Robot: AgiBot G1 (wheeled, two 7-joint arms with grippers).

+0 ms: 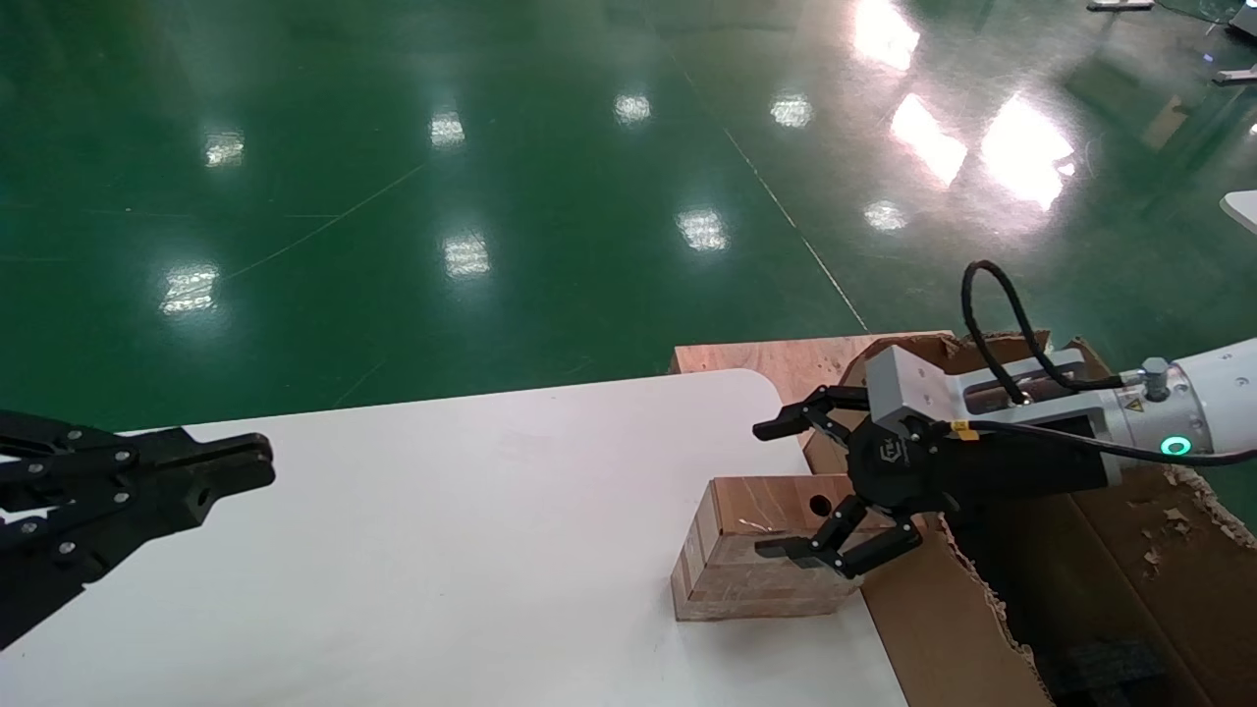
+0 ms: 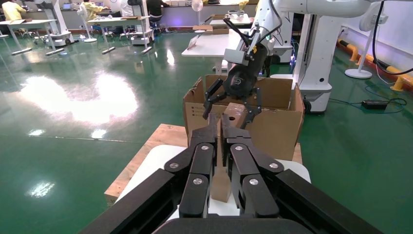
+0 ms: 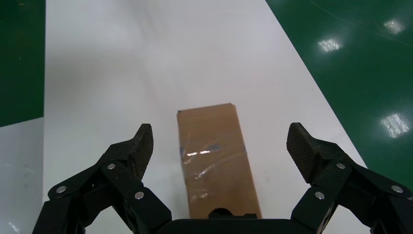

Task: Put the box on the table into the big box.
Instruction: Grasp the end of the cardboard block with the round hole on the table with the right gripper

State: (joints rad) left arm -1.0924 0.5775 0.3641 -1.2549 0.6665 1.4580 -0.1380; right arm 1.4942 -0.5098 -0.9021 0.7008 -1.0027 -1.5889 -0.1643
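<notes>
Where the head view looks down on the table (image 1: pixel 393 550), the box (image 1: pixel 761 560) sits on the white top close to the table's right edge, round hole in its upper face, layered edges facing the camera. Right gripper (image 1: pixel 786 486) hangs over the box w/ jaws spread wide, one finger past the box's far side, the other above its near top edge; neither visibly pressing on it. Big box (image 1: pixel 1129 579) stands just beside the table's right edge, torn ragged rim, right arm reaching across it. Plywood board (image 1: pixel 776 358) shows behind the table's rounded corner, under the big box. Left gripper (image 1: pixel 236 471) is over the table's left part, well apart from the box, fingers together, holding nothing.

Left wrist view: left gripper (image 2: pixel 221 131) fingers closed up against each other, pointing along the table (image 2: pixel 160 158) toward the box (image 2: pixel 234 113). Box lies at the table's far end, hole visible. Right gripper (image 2: pixel 233 105) straddles it from above, fingers splayed. Big box (image 2: pixel 275 126) stands behind the table's far end, small print on its side; board (image 2: pixel 141 161) under it.

Right wrist view: right gripper (image 3: pixel 219 144) wide open, fingertips (image 3: pixel 143 141) well clear of the box (image 3: pixel 216 156) on both sides. Box lies lengthwise btwn them on the table (image 3: pixel 122 63), shiny tape across its top face.
</notes>
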